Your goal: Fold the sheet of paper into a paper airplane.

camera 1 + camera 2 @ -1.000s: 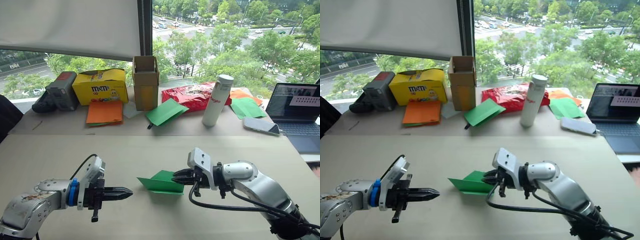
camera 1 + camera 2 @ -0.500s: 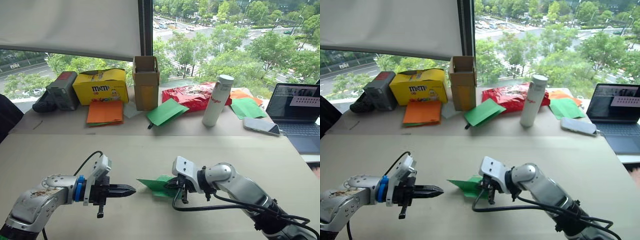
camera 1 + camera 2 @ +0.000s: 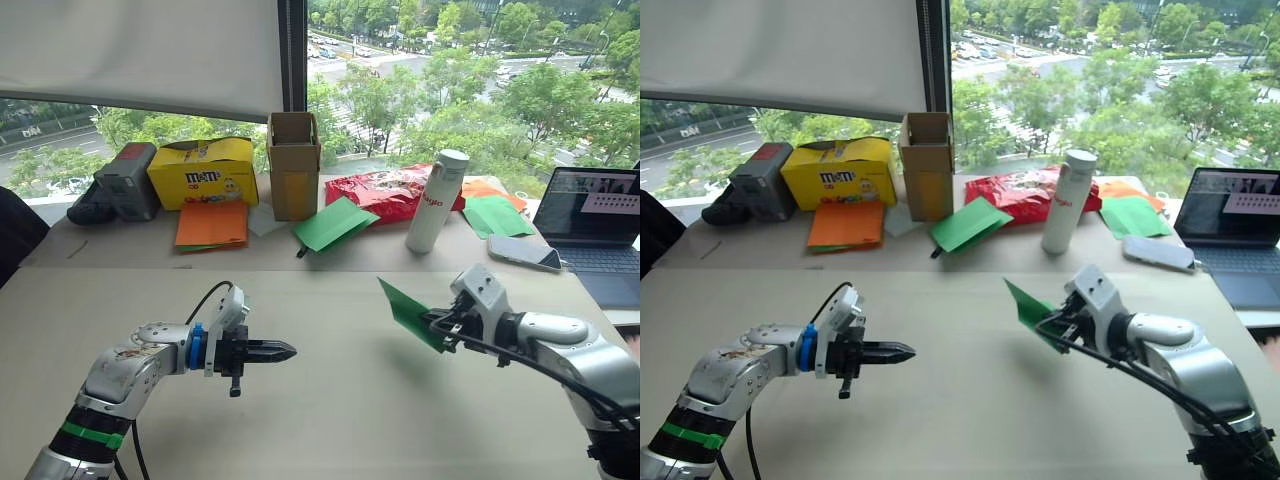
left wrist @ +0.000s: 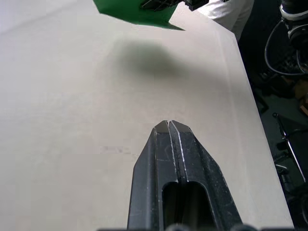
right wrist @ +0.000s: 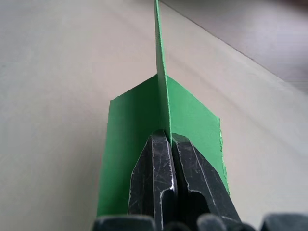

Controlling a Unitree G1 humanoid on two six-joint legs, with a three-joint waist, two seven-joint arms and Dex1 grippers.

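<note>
The right hand (image 3: 437, 328) has the paper airplane (image 3: 410, 313) pinched tight between its two black fingers, lifted clear off the bench (image 3: 320, 420), over its right half. The green wedge sticks out from the fingertips toward the robot's left and tilts upward, pointed end highest. In the right wrist view one folded layer stands up edge-on right at the fingertips (image 5: 163, 163) while the flap beneath spreads out to both sides. Its shadow sits on the bench just below it.

The left hand (image 3: 283, 351) is fully closed with nothing in it, fingers pressed together into one point, hovering low over the left-middle of the bench and aimed toward the airplane, well apart from it. From the left wrist view you can see the two fingers (image 4: 169, 159) meeting flush at the tip, with the green paper up ahead.

Back of the bench, by the window: a yellow M&M's box (image 3: 201, 171), orange paper sheets (image 3: 211, 224) in front of it, an open cardboard box (image 3: 293, 177), a loose folded green sheet (image 3: 333, 222), a red snack bag (image 3: 382, 190), a white bottle (image 3: 435, 201), more green and orange paper (image 3: 494, 212), a phone (image 3: 523, 253) and a laptop (image 3: 592, 225) on the far right
</note>
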